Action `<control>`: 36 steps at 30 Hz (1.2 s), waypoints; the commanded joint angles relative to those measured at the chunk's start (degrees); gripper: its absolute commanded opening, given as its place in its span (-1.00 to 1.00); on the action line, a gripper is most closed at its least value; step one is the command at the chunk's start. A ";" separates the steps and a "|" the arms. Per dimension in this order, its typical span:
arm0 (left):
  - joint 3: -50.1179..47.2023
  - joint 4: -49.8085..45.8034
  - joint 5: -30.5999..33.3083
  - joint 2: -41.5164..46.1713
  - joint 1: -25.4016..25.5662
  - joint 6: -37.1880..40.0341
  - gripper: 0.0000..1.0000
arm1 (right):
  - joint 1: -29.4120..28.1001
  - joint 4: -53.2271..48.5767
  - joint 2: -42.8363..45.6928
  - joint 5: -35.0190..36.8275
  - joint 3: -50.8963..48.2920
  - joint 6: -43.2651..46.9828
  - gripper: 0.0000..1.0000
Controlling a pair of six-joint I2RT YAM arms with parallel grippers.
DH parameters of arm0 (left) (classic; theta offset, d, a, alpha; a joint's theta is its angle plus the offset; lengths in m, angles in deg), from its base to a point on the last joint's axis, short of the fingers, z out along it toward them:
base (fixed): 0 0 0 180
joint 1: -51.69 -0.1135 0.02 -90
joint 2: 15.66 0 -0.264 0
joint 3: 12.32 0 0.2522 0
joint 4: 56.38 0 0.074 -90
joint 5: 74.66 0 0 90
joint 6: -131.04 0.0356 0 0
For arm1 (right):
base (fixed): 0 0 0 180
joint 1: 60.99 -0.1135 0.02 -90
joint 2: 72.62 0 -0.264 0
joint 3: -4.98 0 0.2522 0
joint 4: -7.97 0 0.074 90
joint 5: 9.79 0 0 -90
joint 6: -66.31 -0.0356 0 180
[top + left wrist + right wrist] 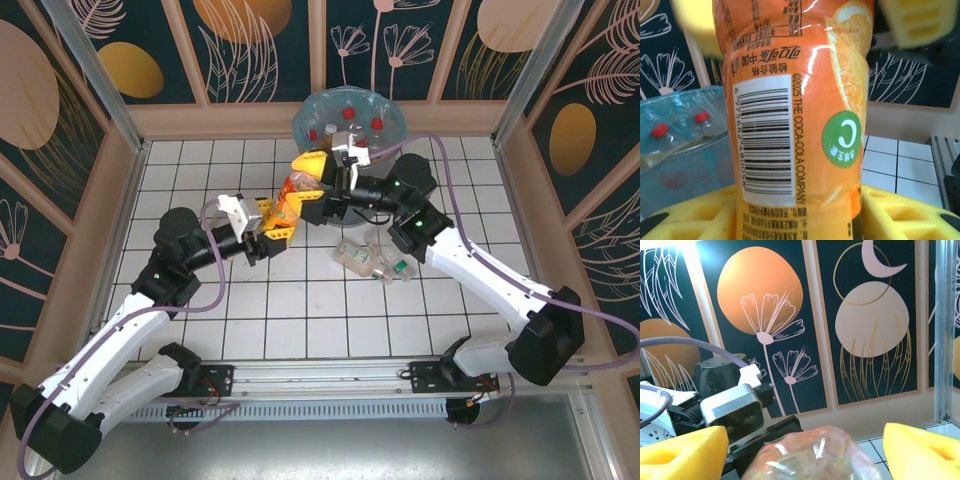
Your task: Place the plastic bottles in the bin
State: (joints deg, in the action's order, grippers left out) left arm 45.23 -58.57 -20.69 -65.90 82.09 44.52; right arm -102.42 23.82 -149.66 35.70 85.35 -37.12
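The left gripper [272, 238] pinches the bottle [290, 200] by its label, raised just short of the bin [400, 125]. The right gripper [805, 447] stands spread around its far end, seemingly a handover.

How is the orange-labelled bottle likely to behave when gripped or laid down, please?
The orange-labelled bottle probably slips easily: its wrap is glossy. Being round, it would likely roll. Its clear end looks crinkled, so probably thin and dentable.

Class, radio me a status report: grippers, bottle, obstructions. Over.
Left gripper clamped on orange bottle. Right gripper open around its far end. Bin beyond, right gripper in the way.
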 commanded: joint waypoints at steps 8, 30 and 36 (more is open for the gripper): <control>-1.87 7.14 0.67 3.40 0.29 1.39 0.06 | -1.27 -1.44 -1.09 -1.61 2.69 0.64 0.49; -3.01 6.58 19.05 6.55 0.36 -0.59 0.87 | 8.68 -35.63 -5.63 47.45 32.87 20.70 -0.11; -2.31 4.52 19.46 5.68 0.37 -0.58 0.88 | 12.24 -44.17 -12.76 53.89 38.82 22.92 -0.11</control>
State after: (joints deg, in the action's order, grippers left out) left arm 42.70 -53.52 -2.24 -59.97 82.41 44.44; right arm -91.29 -12.36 -158.66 83.06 121.46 -16.43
